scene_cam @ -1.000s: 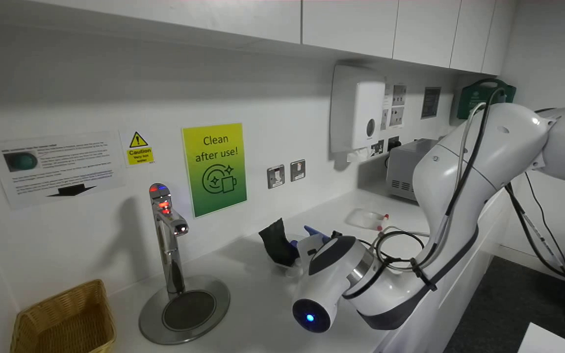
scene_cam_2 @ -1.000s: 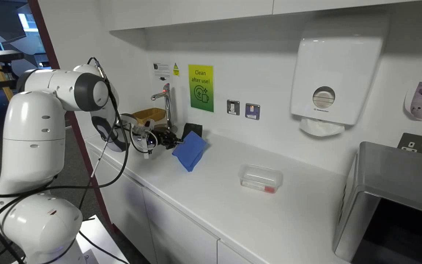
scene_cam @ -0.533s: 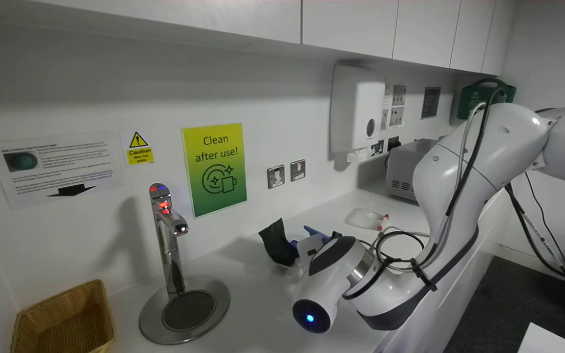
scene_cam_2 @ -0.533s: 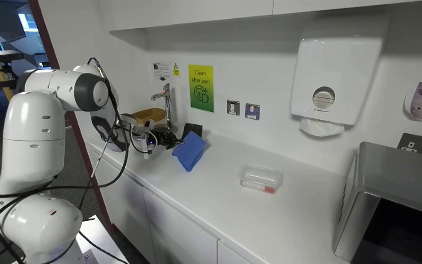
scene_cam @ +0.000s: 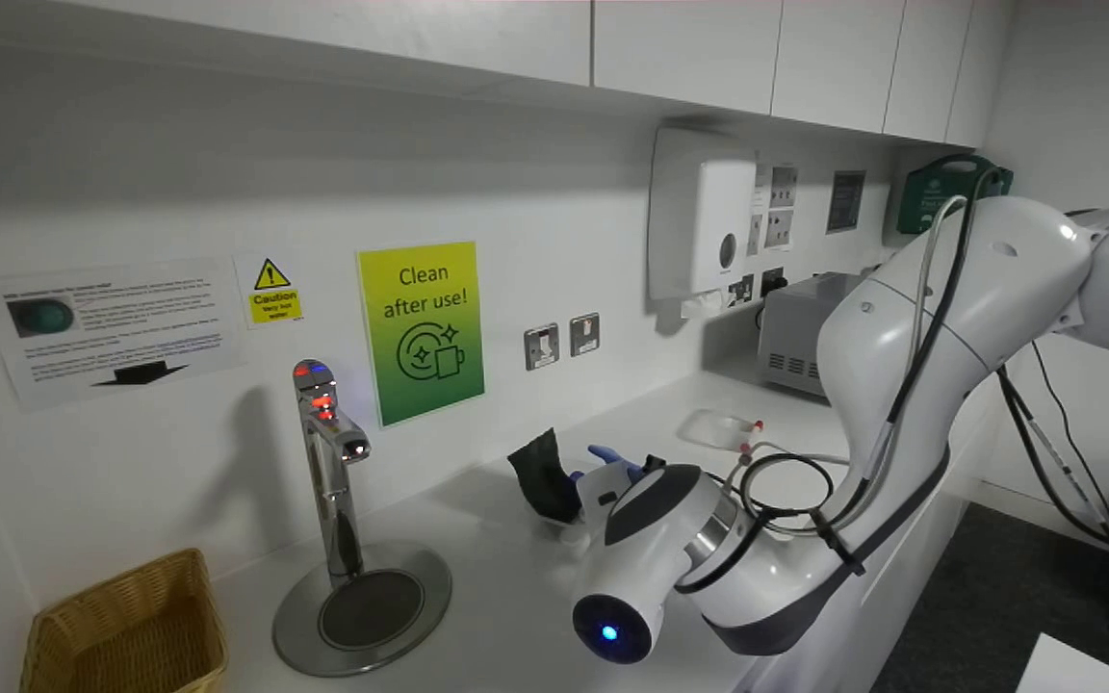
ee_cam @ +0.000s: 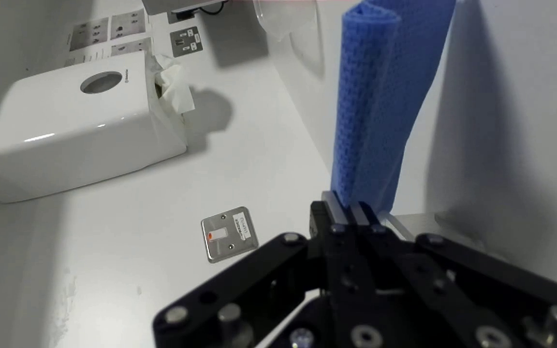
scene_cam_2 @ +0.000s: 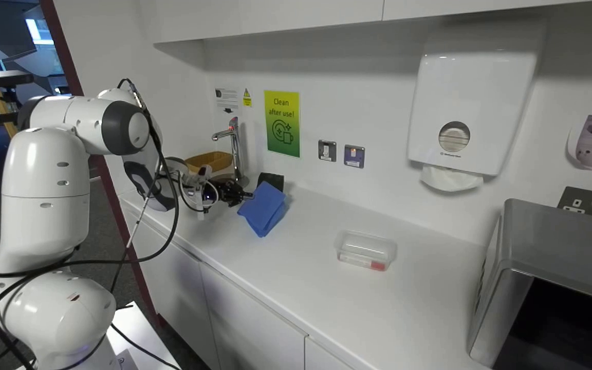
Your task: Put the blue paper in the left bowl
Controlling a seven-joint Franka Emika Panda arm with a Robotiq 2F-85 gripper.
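Observation:
My gripper [scene_cam_2: 248, 196] is shut on the blue paper [scene_cam_2: 262, 209], a folded sheet that hangs tilted from the fingertips. In the wrist view the gripper [ee_cam: 347, 205] pinches one end of the blue paper [ee_cam: 373, 106]. In an exterior view the arm hides most of the blue paper [scene_cam: 615, 459]. A clear container [scene_cam: 569, 531] stands beside the gripper with a dark folded sheet [scene_cam: 545, 478] upright in it; the arm hides part of it. A second clear container [scene_cam_2: 365, 249] with red on its side stands farther along the counter; it also shows in an exterior view [scene_cam: 720, 429].
A chrome tap [scene_cam: 331, 481] with a round drain plate and a wicker basket [scene_cam: 203, 597] stand at the far end of the counter. A grey microwave [scene_cam_2: 558, 236] stands at the opposite end. A paper towel dispenser [scene_cam_2: 476, 103] hangs on the wall under the cupboards.
My gripper has moved slightly with the blue paper, leftward and a little up in an exterior view. The arm's elbow has shifted slightly. Both clear containers and the dark sheet look unmoved.

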